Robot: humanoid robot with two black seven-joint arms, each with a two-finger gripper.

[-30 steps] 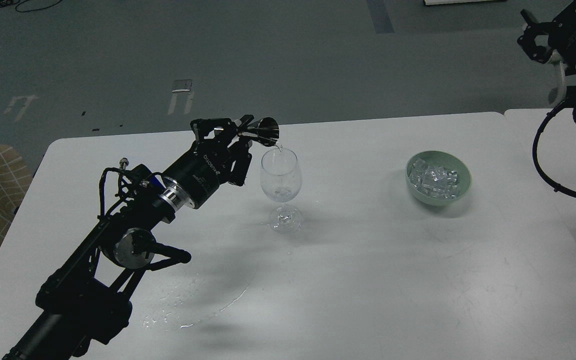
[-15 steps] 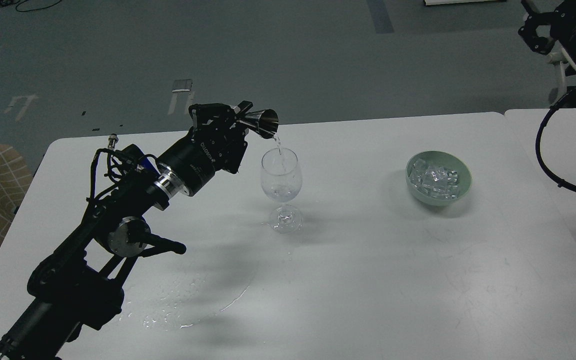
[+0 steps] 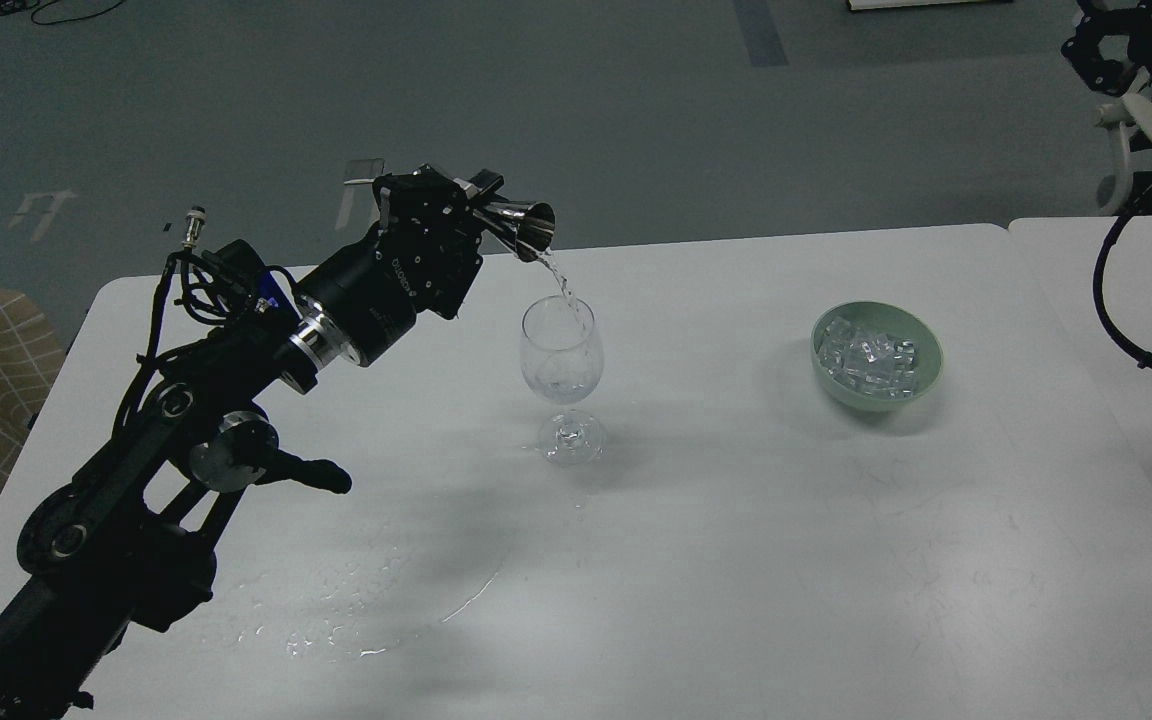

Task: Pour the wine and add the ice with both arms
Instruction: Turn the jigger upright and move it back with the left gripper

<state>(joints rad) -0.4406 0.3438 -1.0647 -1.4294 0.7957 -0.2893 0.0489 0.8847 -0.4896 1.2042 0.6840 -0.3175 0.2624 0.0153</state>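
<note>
Head view: the left gripper [image 3: 471, 212], black and claw-like, is pinched on a small polished metal jigger [image 3: 526, 226], a cone tipped mouth-down above a clear stemmed wine glass [image 3: 561, 378]. A thin transparent stream of wine [image 3: 561, 283] falls from the jigger's lip into the glass bowl, where a shallow pool glints near the bottom. The glass stands upright on its round foot, somewhat left of the white counter's [image 3: 736, 560] middle and nearer the far edge than the near one. White lettering runs along the cylindrical black wrist of the left arm [image 3: 236, 400], too small to read. A smooth, pale green bowl [image 3: 926, 372] sits toward the far right corner, heaped with glassy ice [image 3: 871, 355] cubes. Small, shiny droplets lie scattered near the counter's near left edge. The right gripper [image 3: 1106, 55] hangs high beyond the far right corner, dark and partly cropped; I cannot tell whether its fingers are spread or together.
</note>
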